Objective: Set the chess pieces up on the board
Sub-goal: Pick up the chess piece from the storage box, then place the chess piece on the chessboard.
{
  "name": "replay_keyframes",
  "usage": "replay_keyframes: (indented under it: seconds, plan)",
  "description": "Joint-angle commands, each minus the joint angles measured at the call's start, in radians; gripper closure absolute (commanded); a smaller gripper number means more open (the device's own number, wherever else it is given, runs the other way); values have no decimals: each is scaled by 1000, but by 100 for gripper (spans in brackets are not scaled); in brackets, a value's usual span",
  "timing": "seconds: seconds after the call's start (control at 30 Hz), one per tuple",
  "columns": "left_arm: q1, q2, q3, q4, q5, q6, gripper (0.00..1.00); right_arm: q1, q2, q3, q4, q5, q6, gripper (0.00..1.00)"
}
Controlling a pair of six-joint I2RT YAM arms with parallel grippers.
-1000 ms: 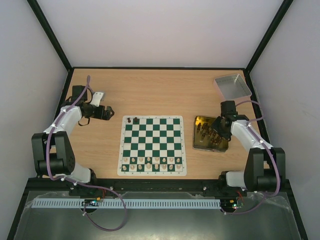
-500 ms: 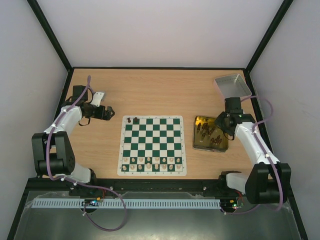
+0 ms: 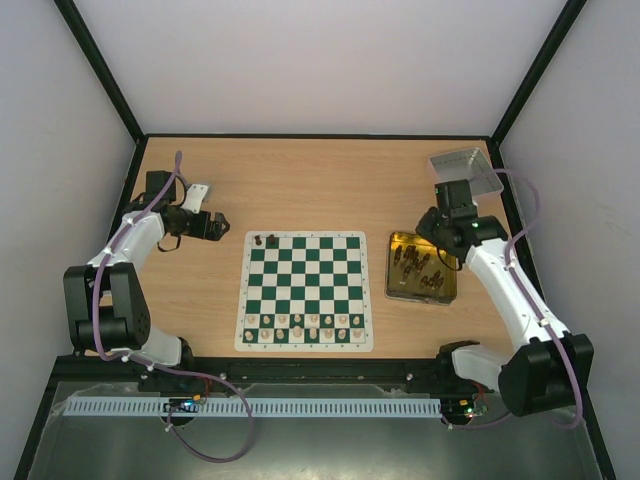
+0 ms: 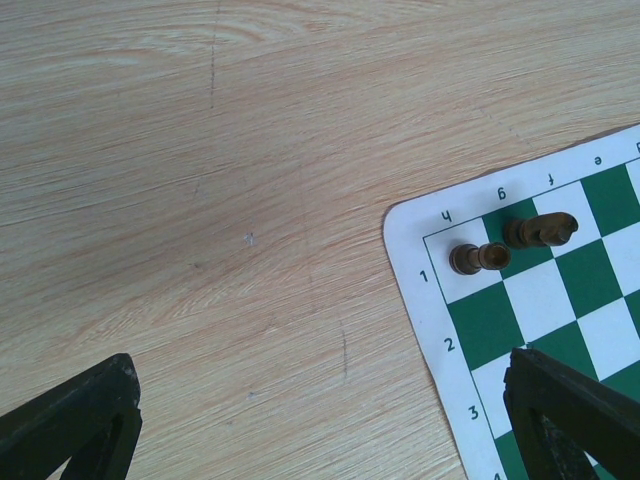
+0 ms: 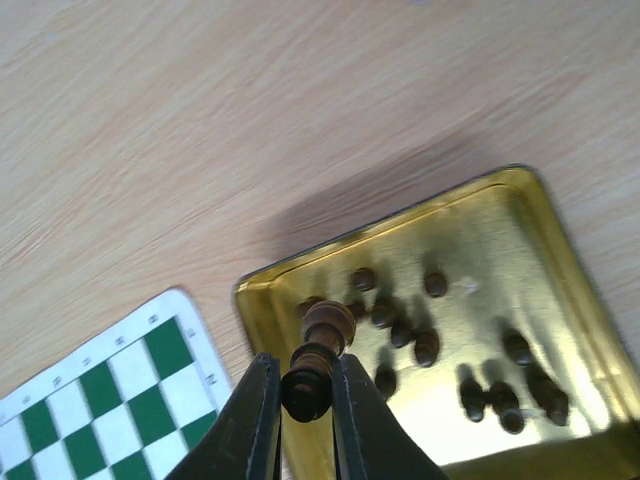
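My right gripper [image 5: 305, 388] is shut on a dark chess piece [image 5: 320, 345], held above the far edge of the gold tin [image 5: 262, 288]. Several more dark chess pieces [image 5: 402, 332] lie in the tin. In the top view the right gripper [image 3: 437, 233] hangs over the tin [image 3: 392, 272]. The green and white board [image 3: 310, 276] has two dark pieces, a rook [image 4: 478, 257] and a knight [image 4: 540, 230], standing in its far left corner. My left gripper [image 4: 320, 420] is open over bare table beside that corner, with nothing between its fingers [image 4: 75, 420].
Pale cream pieces [image 3: 305, 325] fill the two near rows of the board. A grey tray [image 3: 465, 172] sits at the back right, just behind the right arm. Black frame posts edge the table.
The right gripper has closed on a dark piece in the tin and lifted it up, the wrist swinging towards the far side. The left arm has not moved.
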Motion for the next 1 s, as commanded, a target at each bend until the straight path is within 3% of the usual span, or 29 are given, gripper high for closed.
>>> replay_keyframes:
  seconds: [0.0,0.4,0.97]
  plan:
    - [-5,-3,4,-21,3,8,2,101,33,61,-31,28,14,91]
    - [-6,-3,0,-15,-3,10,2,435,324,249,46,66,62,91]
    - [-5,-10,-9,8,-40,-1,1,596,721,546,69,19,50,91]
